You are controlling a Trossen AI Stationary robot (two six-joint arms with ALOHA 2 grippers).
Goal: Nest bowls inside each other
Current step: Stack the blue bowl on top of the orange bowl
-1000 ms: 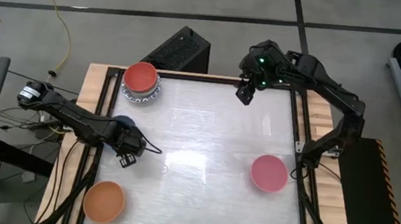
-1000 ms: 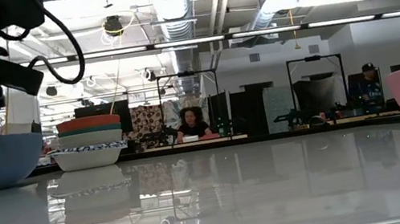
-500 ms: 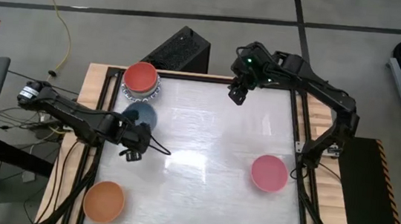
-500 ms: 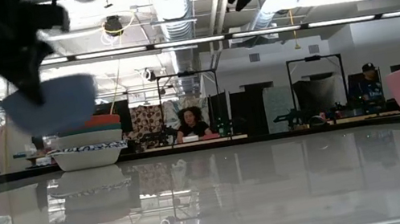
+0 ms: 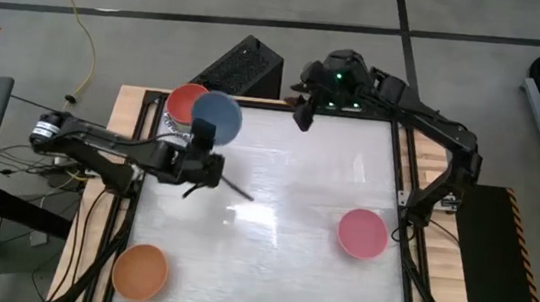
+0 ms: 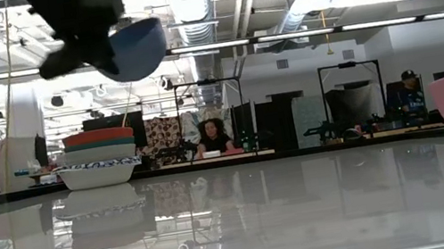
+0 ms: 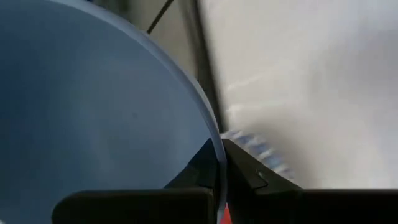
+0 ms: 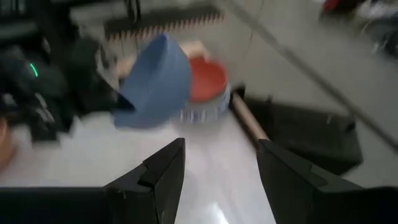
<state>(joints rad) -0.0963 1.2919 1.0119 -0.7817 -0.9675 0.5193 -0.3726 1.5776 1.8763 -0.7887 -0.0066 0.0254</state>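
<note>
Above the glossy table (image 5: 277,182), left pincer (image 5: 198,144) pinches a smooth round blue bowl's (image 5: 218,113) rim.

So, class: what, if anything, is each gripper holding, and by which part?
The left gripper holds the blue bowl by its rim, clear of the table. The right gripper is open and holds nothing.

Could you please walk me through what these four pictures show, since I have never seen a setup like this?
This is a robot with two dark arms working at a white table; each arm ends in a two-finger gripper. One camera looks straight down, one looks level across the tabletop, and one sits on each wrist. The left gripper is shut on the rim of a blue bowl, holding it in the air near a stack of bowls with a red one on top. The right gripper hovers open at the table's far edge. A pink bowl and an orange bowl sit apart on the table.
</note>
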